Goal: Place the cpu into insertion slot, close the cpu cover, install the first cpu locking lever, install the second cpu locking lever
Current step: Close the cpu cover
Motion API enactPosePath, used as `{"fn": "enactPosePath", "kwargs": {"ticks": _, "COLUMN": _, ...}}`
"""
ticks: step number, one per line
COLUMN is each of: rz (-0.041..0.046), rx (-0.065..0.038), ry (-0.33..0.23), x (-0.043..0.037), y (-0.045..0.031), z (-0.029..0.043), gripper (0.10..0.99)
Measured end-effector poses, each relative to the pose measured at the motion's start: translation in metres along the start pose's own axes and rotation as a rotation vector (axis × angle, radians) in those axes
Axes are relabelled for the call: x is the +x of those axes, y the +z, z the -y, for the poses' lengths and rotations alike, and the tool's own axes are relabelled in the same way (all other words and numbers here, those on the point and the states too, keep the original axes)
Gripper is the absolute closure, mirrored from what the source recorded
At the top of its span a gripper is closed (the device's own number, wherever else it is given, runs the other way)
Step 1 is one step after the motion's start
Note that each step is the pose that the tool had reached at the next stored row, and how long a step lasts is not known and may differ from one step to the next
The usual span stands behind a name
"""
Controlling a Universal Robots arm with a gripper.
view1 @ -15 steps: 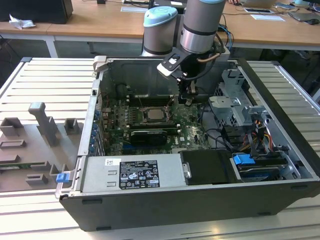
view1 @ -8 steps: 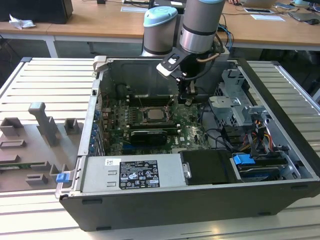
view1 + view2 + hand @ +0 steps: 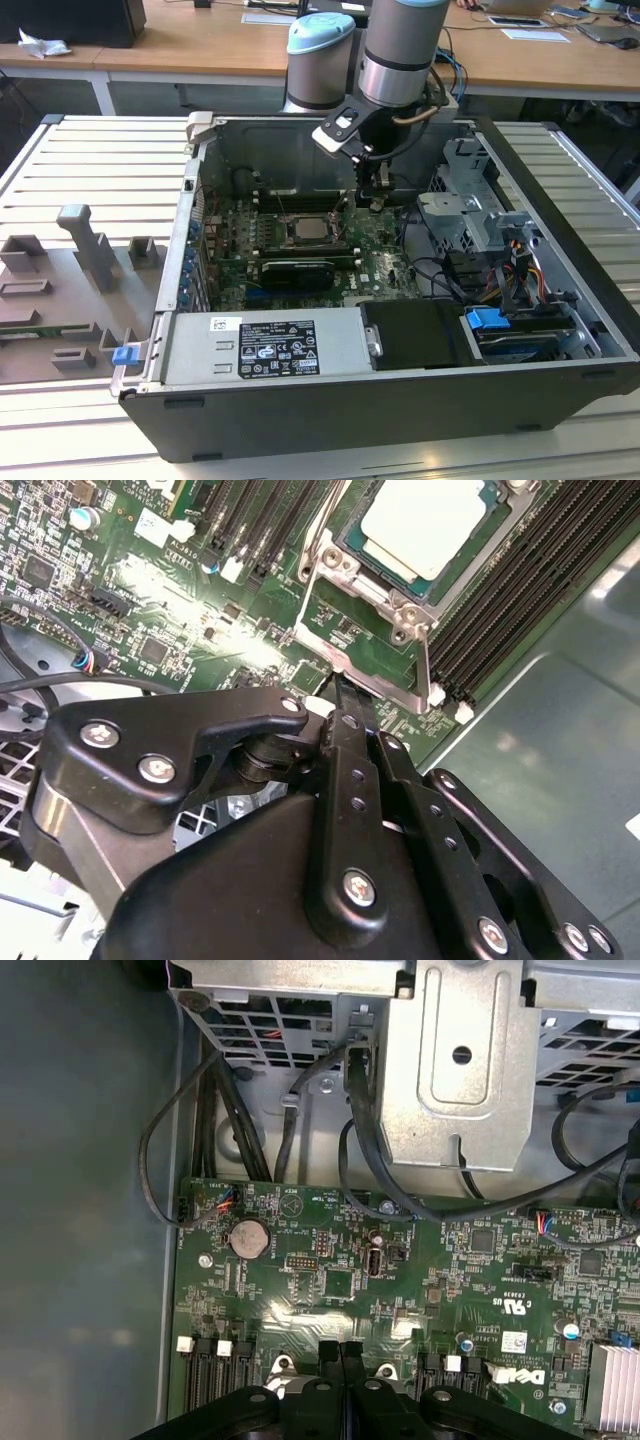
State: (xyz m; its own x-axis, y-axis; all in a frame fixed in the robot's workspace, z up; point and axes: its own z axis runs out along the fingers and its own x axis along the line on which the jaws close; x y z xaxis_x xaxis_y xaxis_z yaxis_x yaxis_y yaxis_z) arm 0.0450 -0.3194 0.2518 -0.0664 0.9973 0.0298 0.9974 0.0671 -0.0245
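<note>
Inside the open computer case (image 3: 330, 425), my hand (image 3: 372, 200) hangs just beside the insertion slot (image 3: 455, 575), black fingers (image 3: 330, 1352) pressed together on nothing. The second wrist view shows the cpu (image 3: 425, 520), smooth pale metal, seated there beside the open, silvery cpu cover (image 3: 385, 605). The first wrist view gives the green board (image 3: 400, 1270), a round coin battery (image 3: 249, 1237) and black cables (image 3: 365, 1150).
</note>
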Motion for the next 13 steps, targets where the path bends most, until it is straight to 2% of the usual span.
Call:
{"fn": "enactPosePath", "kwargs": {"ticks": 8, "rz": 0.0, "rx": 0.0, "ry": 0.0, "x": 0.0001, "y": 0.0001, "z": 0.002, "gripper": 0.98}}
{"fn": "enactPosePath", "kwargs": {"ticks": 13, "rz": 0.0001, "rx": 0.0, "ry": 0.0, "x": 0.0004, "y": 0.0002, "z": 0.0059, "gripper": 0.98}}
